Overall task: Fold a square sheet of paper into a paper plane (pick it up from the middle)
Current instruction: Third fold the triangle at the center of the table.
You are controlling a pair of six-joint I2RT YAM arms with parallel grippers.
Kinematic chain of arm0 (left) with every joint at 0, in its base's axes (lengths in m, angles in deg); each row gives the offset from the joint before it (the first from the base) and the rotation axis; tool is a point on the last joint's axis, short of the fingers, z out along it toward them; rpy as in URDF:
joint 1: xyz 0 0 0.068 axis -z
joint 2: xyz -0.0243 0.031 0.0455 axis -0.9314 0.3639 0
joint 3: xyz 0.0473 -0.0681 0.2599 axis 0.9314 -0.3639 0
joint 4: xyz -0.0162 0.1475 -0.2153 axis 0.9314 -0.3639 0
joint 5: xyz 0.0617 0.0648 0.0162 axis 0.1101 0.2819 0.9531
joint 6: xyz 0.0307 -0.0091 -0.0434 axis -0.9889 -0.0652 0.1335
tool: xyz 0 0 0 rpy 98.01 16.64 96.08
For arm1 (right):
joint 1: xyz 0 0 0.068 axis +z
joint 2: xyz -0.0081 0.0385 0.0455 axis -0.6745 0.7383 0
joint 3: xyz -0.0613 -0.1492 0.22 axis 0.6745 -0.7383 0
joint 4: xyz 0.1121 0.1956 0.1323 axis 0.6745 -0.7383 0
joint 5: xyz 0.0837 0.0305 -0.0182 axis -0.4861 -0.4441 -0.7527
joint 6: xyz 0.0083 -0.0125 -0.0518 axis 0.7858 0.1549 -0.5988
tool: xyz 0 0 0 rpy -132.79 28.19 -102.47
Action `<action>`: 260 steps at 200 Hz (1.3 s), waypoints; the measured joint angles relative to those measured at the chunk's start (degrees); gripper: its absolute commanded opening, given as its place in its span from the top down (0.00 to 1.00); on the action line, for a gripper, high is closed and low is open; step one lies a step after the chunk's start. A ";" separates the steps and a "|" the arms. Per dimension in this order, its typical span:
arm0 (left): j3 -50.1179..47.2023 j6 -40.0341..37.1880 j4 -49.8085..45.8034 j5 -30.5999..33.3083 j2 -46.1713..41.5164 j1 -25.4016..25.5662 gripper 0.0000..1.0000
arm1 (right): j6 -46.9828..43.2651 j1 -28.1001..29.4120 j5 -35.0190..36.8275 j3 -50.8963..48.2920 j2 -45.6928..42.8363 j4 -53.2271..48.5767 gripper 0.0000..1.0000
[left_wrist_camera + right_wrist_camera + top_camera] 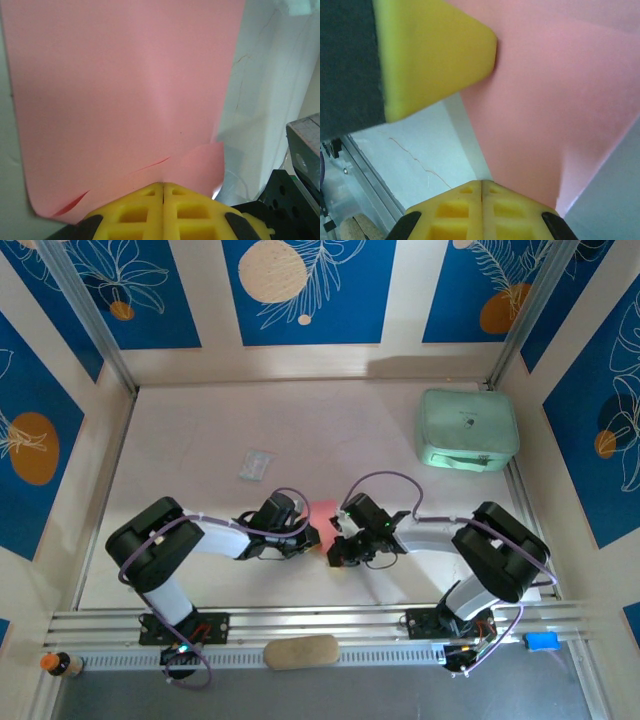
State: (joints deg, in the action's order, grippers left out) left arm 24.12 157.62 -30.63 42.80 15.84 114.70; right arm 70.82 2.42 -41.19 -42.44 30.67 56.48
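- Salmon-pink sheet of paper (322,512) lies between the two arms' tips near the front middle of the white table (200,420). The black wrists block much of it from above.
- Clamped tight, the left gripper (313,537) pinches the sheet. At its wrist, the yellow fingers (145,212) meet with no gap, and the paper's curled near edge runs into their seam.
- Closed just as tight, the right gripper (336,548) is at a narrowing end of the paper, which passes under the right one of its own yellow fingers (460,212), beside the seam.
- Seen from the right wrist, one yellow fingertip (435,55) of the left gripper touches the sheet from the upper left.
- Mint-green case (467,430) rests well apart at the far right of the table.
- Clear plastic packet (256,464) lies beyond the left arm, apart from the paper.
- Tan pad (301,651) lies at the near edge between the arm bases, and a small orange-capped bottle (58,664) stands at the near left corner.
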 measured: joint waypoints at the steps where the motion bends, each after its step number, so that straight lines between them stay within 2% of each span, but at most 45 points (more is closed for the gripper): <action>1: 0.00 0.00 0.00 0.02 0.00 0.00 1.00 | 0.00 -0.02 -0.02 -0.04 -0.04 0.02 0.96; 72: 0.02 0.00 0.11 0.00 0.07 0.00 1.00 | 3.45 -0.87 0.15 -6.91 -8.11 -0.22 0.96; 115: 0.04 0.00 0.09 0.02 0.07 0.00 1.00 | 4.70 -1.40 -0.87 -4.92 -14.71 -3.74 0.95; 169: 0.07 0.00 0.13 0.02 0.07 0.00 1.00 | 3.34 -1.57 -0.72 4.79 -4.35 -3.89 0.96; 210: 0.07 0.00 0.17 0.02 0.07 0.00 1.00 | 2.89 -1.60 0.09 4.92 1.20 -4.37 0.97; 260: 0.07 -0.48 0.35 0.04 0.07 0.02 1.00 | 3.87 -2.12 -0.35 1.51 1.53 -1.25 0.99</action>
State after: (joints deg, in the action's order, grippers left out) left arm 24.19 157.14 -30.28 42.84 15.91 114.72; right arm 74.69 0.30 -41.53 -40.93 32.20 55.24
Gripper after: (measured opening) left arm 0.041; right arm 0.042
